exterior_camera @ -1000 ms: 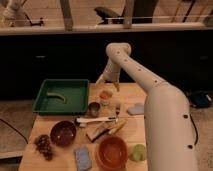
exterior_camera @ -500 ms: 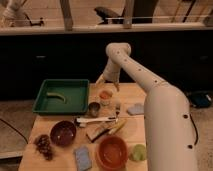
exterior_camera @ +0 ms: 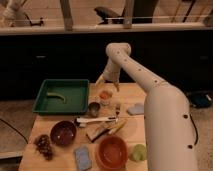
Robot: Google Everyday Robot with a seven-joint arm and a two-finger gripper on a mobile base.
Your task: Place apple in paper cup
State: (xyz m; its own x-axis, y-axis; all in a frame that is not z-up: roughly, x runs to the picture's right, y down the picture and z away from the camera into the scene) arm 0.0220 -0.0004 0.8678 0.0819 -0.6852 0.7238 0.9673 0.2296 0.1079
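Note:
The small red-orange apple [exterior_camera: 104, 94] rests at the mouth of the pale paper cup [exterior_camera: 105, 102], which stands near the back middle of the wooden table [exterior_camera: 131, 127]. My gripper [exterior_camera: 108, 83] hangs just above the apple, at the end of the white arm that comes in from the right. It is open, one finger to each side and nothing between them. A dark grey metal cup [exterior_camera: 94, 108] stands just left of and in front of the paper cup.
A green tray [exterior_camera: 75, 102] holding a yellow-green curved thing sits at the back left. Nearer the front are a dark red bowl [exterior_camera: 63, 132], an orange bowl [exterior_camera: 112, 152], a pale green round thing [exterior_camera: 138, 152], grapes [exterior_camera: 44, 145], a blue sponge [exterior_camera: 82, 156] and a white utensil [exterior_camera: 95, 120].

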